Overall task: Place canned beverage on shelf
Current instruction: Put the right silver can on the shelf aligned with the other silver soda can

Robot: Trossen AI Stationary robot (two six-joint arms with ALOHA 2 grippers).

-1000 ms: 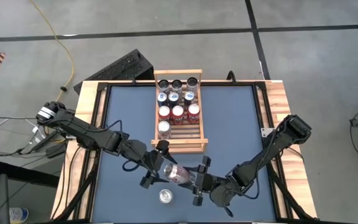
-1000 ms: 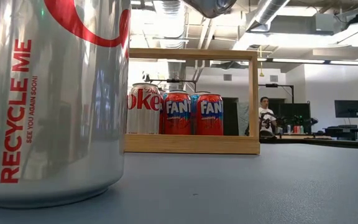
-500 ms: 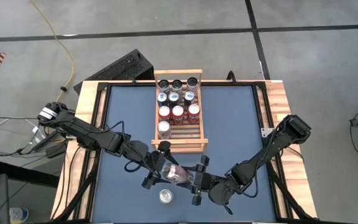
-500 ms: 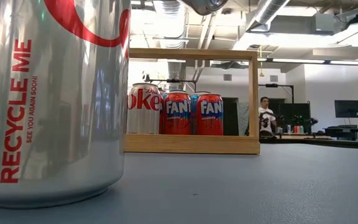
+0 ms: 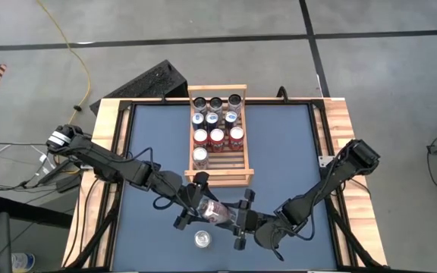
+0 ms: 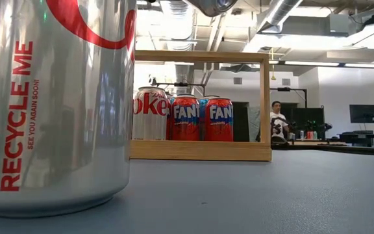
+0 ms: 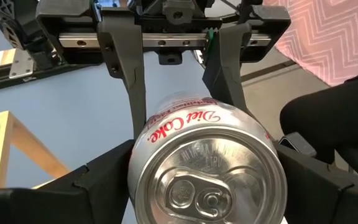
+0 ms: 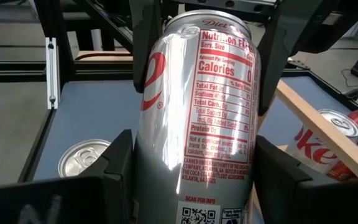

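1. The left arm reaches in from the bench's [image 5: 154, 136] left edge. Its left hand [image 5: 198, 204] sits near the front middle, with a finger on each side of the top end of a Diet Coke can [image 5: 215, 212]. It grips the can.
2. A 2nd silver can [image 5: 201, 240] stands upright on the bench, just in front of the held can and apart from both hands.
3. The Diet Coke can lies tilted on its side in the air between the 2 hands, above the bench and just in front of the shelf's front rail, not on the shelf.
4. The shelf [image 5: 230, 161] stands at the back middle of the bench. It carries 10 upright cans: 3 rows of 3, and 1 alone at the left of the 4th row. The slats beside that can are bare.
5. The right hand [image 5: 233, 218] is clenched on the can's lower end, with a finger [image 8: 272, 171] pressed to each side.
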